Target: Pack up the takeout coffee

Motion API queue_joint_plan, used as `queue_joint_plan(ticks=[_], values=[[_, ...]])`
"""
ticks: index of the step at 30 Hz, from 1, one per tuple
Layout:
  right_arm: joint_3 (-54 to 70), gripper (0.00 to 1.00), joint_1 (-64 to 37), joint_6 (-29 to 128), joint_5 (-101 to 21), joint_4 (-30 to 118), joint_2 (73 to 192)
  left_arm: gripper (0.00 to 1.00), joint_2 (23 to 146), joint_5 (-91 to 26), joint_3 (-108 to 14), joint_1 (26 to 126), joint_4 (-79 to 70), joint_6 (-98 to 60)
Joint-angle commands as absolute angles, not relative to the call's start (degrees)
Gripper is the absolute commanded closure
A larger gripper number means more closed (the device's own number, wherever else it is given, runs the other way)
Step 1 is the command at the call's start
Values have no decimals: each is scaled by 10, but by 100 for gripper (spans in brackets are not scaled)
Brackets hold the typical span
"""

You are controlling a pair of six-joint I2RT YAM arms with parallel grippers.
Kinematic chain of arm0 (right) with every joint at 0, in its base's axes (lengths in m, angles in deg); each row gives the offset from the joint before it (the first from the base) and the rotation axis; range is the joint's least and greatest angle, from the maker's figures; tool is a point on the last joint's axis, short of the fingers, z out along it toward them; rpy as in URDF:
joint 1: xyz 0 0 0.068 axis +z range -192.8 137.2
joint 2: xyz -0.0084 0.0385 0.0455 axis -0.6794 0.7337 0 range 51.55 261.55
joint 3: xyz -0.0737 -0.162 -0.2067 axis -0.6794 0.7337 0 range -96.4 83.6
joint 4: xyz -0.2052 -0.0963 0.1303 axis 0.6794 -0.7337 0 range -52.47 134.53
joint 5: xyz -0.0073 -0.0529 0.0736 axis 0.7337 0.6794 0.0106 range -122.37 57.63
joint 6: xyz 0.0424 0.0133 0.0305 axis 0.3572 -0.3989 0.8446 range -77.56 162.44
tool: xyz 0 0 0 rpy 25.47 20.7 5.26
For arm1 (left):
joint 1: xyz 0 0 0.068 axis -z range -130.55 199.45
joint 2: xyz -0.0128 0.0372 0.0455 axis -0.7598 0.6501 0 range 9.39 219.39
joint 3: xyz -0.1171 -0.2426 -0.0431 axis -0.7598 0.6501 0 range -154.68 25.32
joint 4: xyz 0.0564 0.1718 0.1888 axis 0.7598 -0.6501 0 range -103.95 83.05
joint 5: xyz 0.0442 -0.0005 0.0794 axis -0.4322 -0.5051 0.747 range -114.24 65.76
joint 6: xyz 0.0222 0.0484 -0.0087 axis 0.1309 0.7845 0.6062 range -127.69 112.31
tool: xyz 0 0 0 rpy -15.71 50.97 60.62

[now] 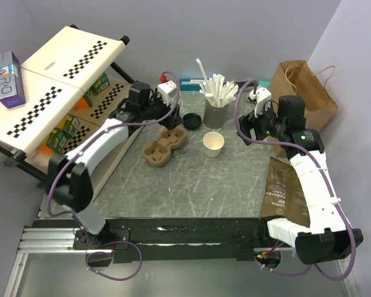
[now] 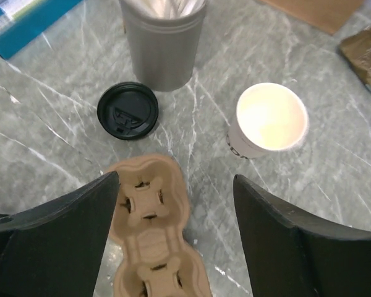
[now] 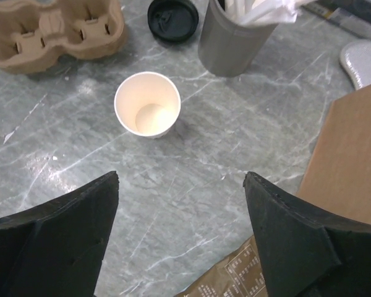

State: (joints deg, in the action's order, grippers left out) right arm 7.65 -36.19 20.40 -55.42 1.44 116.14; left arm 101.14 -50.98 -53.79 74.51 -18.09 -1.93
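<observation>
On the grey counter [image 1: 191,185], my left hand [image 2: 176,180] hangs open over the pulp carrier [image 2: 149,210]; my right hand [image 3: 180,178] gapes empty. By the grey stick cup [image 1: 216,114] stands the white paper cup [image 3: 147,104], upright, uncovered; its black lid [image 2: 128,111] lies flat, apart.

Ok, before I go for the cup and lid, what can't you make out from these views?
Paper bag: inside hidden by its own walls, top view.
White cup: side print too small and foreshortened, left wrist view.
Grey stick holder: sticks and rim cut off by the top edge, left wrist view.
Cup carrier: near end cut off by the bottom edge, left wrist view.
Black lid: the side facing the table is hidden, all views.
</observation>
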Motion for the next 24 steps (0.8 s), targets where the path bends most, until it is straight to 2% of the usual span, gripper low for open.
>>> queue_joint_plan(ticks=[1,6,8,15,20,24], values=[[92,17,-355,197,-557,24,1172,21,1084,-476,-623,749,-192,-43],[87,30,-351,201,-558,11,1226,21,1176,-453,-691,749,-184,-45],[69,34,-350,219,-561,6,1265,26,1201,-438,-711,749,-172,-52],[32,35,-337,293,-560,21,1362,27,1316,-418,-822,748,-157,-73],[2,35,-326,336,-548,23,1436,25,1343,-409,-854,748,-163,-73],[-16,36,-323,354,-548,23,1480,34,1400,-413,-931,748,-221,-46]])
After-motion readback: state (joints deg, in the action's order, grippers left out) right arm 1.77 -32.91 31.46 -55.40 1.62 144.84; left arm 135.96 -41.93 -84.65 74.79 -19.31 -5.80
